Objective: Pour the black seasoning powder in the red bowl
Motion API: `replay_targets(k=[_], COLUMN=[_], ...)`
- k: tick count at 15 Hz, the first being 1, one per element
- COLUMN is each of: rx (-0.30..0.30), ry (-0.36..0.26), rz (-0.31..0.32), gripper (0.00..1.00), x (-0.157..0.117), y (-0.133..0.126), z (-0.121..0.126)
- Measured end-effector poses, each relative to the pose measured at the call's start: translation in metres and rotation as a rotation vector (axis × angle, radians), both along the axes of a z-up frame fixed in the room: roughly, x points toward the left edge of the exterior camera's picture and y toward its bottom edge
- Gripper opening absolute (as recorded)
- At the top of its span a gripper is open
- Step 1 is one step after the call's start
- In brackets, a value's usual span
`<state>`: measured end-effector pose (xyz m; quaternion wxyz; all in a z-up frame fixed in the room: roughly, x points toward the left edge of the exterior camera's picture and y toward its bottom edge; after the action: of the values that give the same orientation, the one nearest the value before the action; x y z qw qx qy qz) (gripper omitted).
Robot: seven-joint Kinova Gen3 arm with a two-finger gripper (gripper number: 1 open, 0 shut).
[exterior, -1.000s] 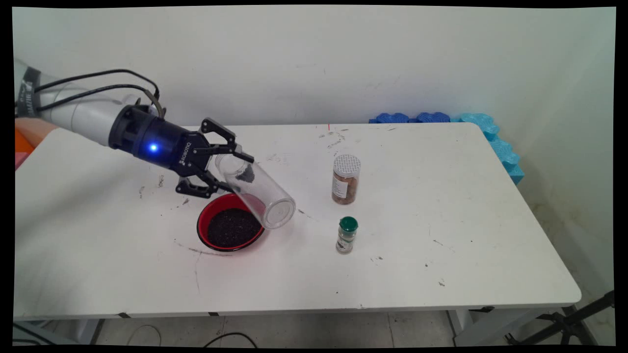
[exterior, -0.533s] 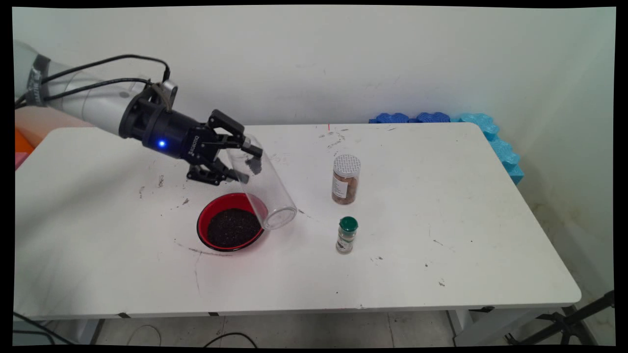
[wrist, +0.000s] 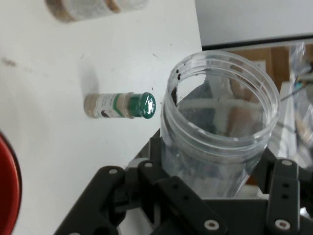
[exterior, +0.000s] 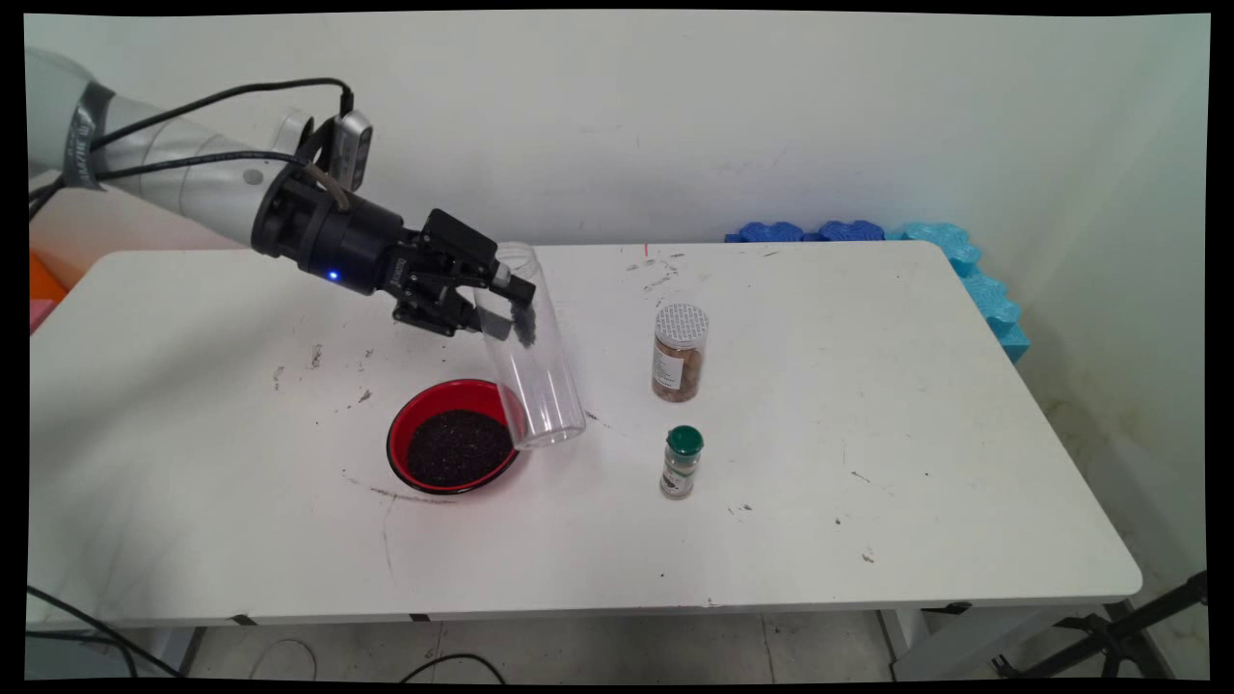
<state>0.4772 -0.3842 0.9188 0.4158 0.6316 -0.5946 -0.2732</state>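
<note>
Just right of the red round bowl of dark grains point(exterior: 453, 439), the black end effector point(exterior: 496, 304) clamps a tilted clear plastic jar point(exterior: 530, 357), with a brown-filled spice jar point(exterior: 680, 352) and a green-capped small bottle point(exterior: 683, 463) farther right.

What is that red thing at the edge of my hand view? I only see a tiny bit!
Observer: It's a red bowl full of dark grains, on the white table.
Operator: How is my jar sitting?
Observer: The end effector grips the clear jar near its mouth. The jar is tilted, base down by the bowl's right rim; whether they touch, I cannot tell.
Operator: And the brown blur up top?
Observer: A spice jar with a silvery lid, upright, just beyond the green-capped bottle.
</note>
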Motion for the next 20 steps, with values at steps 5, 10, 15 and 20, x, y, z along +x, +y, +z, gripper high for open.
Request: replay_targets(k=[5, 10, 15, 20], rx=[-0.210, -0.417, -0.647, -0.832], ry=[-0.058, -0.128, -0.205, -0.263], rz=[-0.143, -0.257, -0.402, -0.531], gripper=[0.00, 0.00, 0.00, 0.00], x=[-0.009, -0.016, -0.025, -0.033], y=[-0.008, -0.015, -0.018, -0.018], z=[0.008, 0.011, 0.013, 0.009])
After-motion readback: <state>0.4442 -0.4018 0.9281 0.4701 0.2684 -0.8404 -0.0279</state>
